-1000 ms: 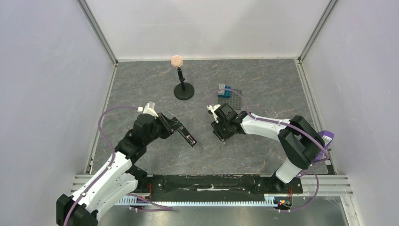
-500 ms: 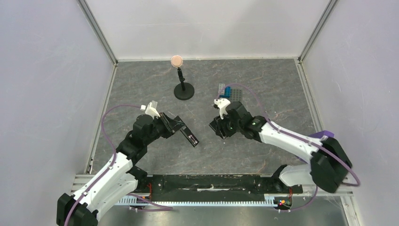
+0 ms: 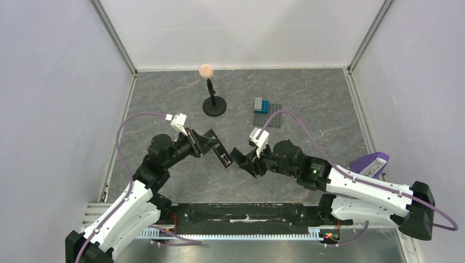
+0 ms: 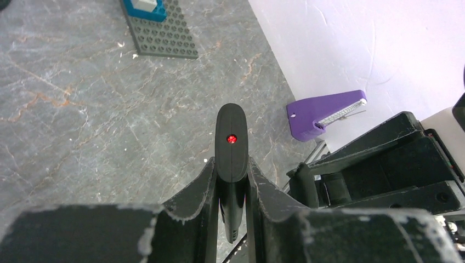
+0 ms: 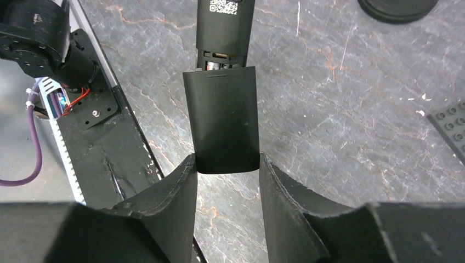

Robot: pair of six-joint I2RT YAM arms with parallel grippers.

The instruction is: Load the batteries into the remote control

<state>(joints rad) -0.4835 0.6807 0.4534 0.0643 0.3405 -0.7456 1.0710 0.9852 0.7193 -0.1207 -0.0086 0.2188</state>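
1. Remote control (image 3: 221, 155): held off the desk (image 3: 307, 93), left of the studded baseplate (image 3: 274, 115) and nearer the arm bases. Left fingers (image 4: 203, 183) are clamped on its sides.
2. Right fingers (image 5: 175, 192) are closed on the edges of a black battery cover (image 5: 222, 120), whose far end meets the remote's back.
3. My read: batteries probably in. None lie loose, and there is a metallic glint in the gap, unconfirmed. The cover is not yet slid home.
4. Writing: QR sticker on the remote's back, no legible text.

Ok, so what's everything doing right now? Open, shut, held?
remote control: held up in the air, back partly uncovered.
battery cover: held against the remote's end, not fully on.
left gripper: shut on remote control.
right gripper: shut on battery cover.
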